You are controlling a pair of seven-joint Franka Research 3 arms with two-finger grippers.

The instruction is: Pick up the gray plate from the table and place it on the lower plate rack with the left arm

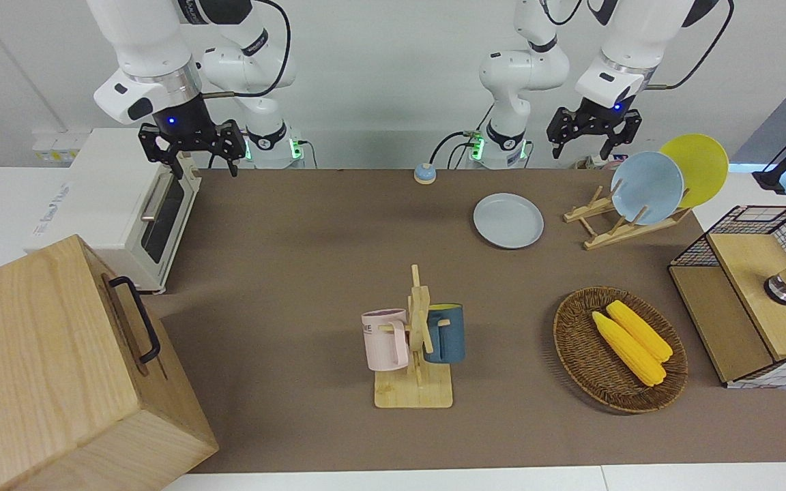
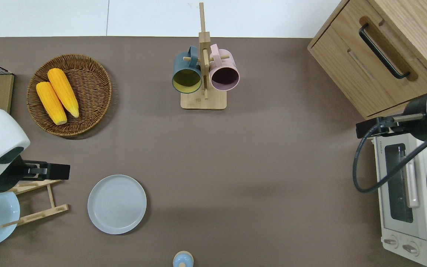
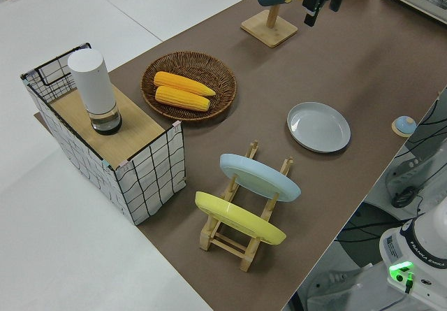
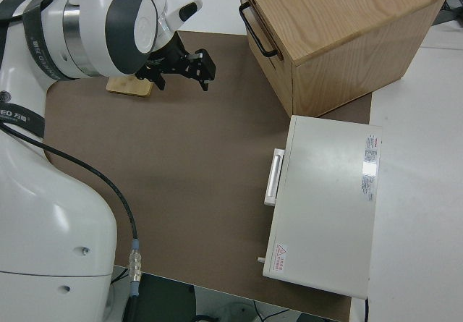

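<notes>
Front view, scanning across: right gripper (image 1: 196, 151) is sitting parked with fingers spread and holding nothing, and the gray plate (image 1: 508, 220) is lying flat on the tabletop (image 1: 297, 273), just beside the lower plate rack (image 1: 611, 225) on its right-arm side. Left gripper (image 1: 594, 134) is hanging over the rack, fingers spread and gripping nothing. Rack's upper slots are carrying the light blue plate (image 1: 647, 187) and yellow plate (image 1: 699, 167), lowest slot unfilled.
</notes>
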